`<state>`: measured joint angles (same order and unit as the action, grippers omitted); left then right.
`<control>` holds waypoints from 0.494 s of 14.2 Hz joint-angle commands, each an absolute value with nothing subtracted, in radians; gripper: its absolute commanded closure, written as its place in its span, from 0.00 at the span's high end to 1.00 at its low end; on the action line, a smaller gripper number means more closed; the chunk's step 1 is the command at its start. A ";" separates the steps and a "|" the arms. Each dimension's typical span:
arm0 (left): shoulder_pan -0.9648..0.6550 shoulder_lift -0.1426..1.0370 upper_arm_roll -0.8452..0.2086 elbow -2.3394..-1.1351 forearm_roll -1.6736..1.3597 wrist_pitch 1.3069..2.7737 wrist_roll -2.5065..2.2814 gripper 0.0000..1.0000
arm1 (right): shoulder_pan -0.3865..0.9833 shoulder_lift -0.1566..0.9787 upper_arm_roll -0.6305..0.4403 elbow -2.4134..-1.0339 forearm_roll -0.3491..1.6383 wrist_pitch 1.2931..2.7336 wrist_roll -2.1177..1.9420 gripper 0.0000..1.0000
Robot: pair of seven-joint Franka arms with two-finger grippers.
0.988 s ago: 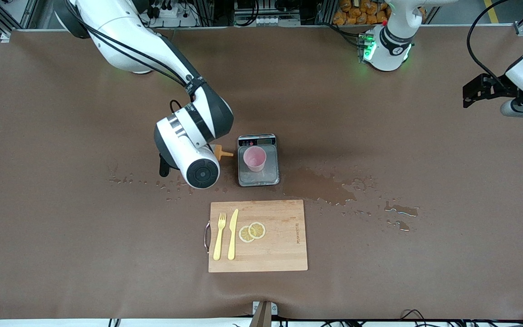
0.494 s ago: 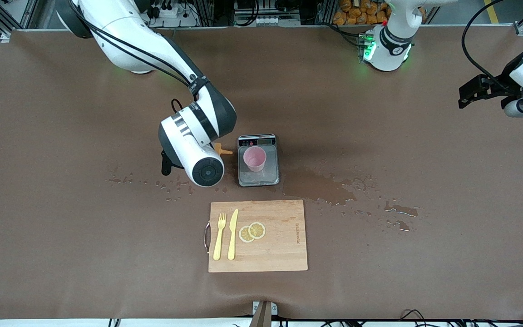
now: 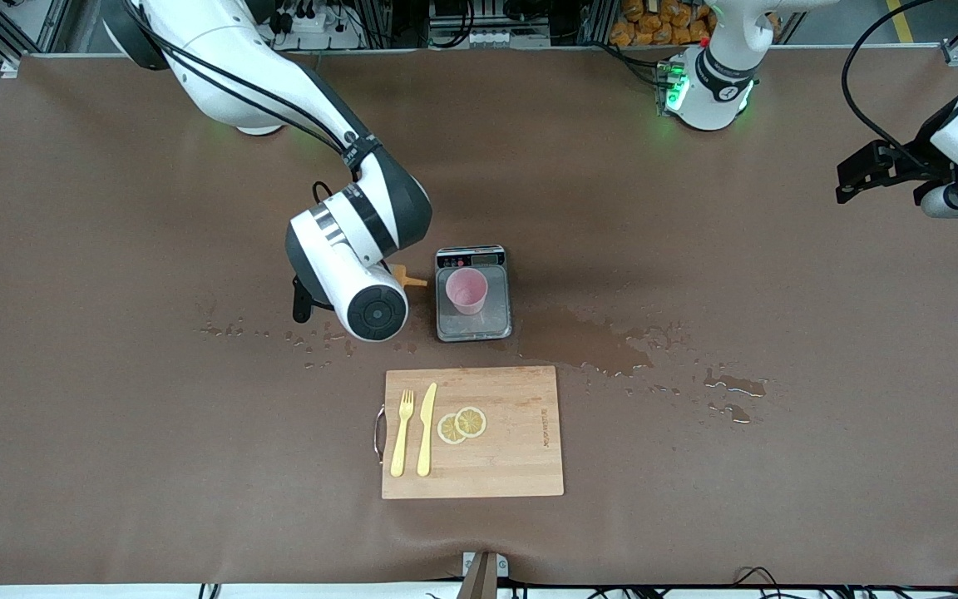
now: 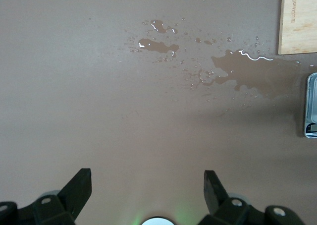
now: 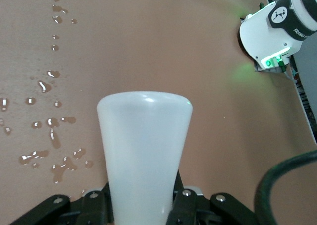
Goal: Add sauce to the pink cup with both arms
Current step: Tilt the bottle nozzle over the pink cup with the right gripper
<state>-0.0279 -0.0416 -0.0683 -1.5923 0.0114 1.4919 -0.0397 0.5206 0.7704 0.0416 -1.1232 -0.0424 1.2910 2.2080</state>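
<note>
- The sauce [image 5: 143, 150] is sitting pinched in the right claw [image 5: 143, 205]; in the front view only its orange nozzle [image 3: 409, 279] is showing past the wrist, lying about level and pointing toward the cup.
- The cup [image 3: 466, 290] is standing upright on a grey scale [image 3: 472, 320], the nozzle tip stopping just short of the scale's edge.
- The right claw is pressing on the bottle's whitish body, well above the worktop [image 3: 113, 416] beside the scale, toward the right arm's end.
- The left claw [image 4: 148, 190] is hanging spread and holding nothing, above bare worktop at the left arm's end; that arm is waiting.
- A puddle [image 3: 595, 345] is lying beside the scale toward the left arm's end, and droplets [image 3: 296, 337] are lying scattered under the right wrist.
- A board [image 3: 512, 449] is lying nearer the camera than the scale, carrying a fork [image 3: 401, 433], a knife [image 3: 427, 428] and two lemon slices [image 3: 461, 424].
</note>
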 commanded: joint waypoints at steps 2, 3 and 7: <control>-0.035 -0.029 -0.071 -1.572 -0.002 1.497 -0.037 1.00 | 0.523 0.765 0.044 -1.097 -0.040 1.304 2.237 0.00; -0.037 -0.028 -0.071 -1.551 0.000 1.497 -0.037 1.00 | 0.526 0.765 0.044 -1.097 -0.040 1.327 2.264 0.00; -0.037 -0.028 -0.094 -1.546 -0.002 1.497 -0.037 1.00 | 0.540 0.781 0.044 -1.101 -0.035 1.361 2.286 0.00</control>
<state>-0.0352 -0.0339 -0.0856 -1.5660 0.0108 1.5013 -0.0396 0.5252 0.7742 0.0464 -1.1112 -0.0405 1.3623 2.2550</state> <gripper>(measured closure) 0.000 0.590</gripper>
